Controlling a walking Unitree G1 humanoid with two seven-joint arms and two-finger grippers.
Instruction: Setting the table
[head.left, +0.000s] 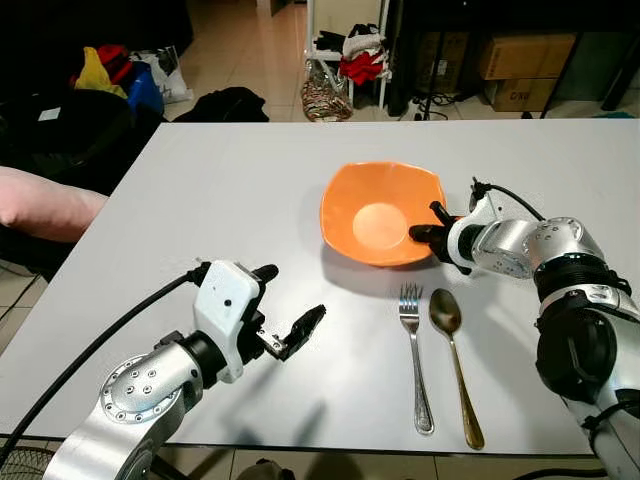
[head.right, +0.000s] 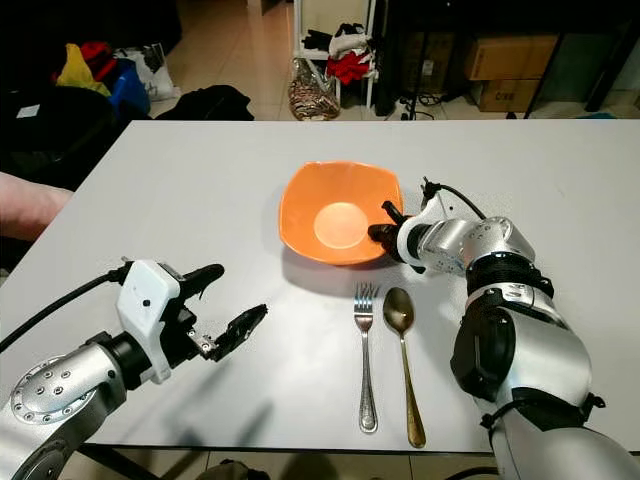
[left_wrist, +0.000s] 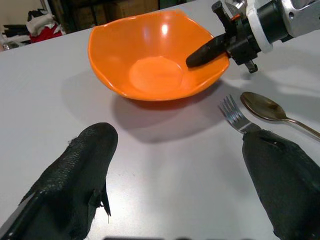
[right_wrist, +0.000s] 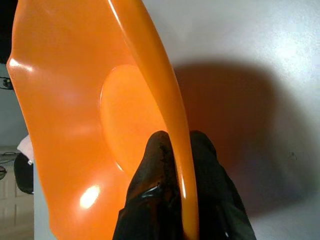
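On the table (head.left: 250, 190), one bowl (head.left: 375, 215), one fork (head.left: 415, 360), one spoon (head.left: 455, 365)

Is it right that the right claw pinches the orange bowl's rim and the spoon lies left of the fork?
Not quite. The right claw does pinch the bowl rim, but the spoon lies right of the fork, as the left eye view shows.

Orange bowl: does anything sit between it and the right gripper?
No. The right gripper is already pinching the orange bowl by its rim, one finger inside and one outside. The fork and spoon lie apart, nearer the robot.
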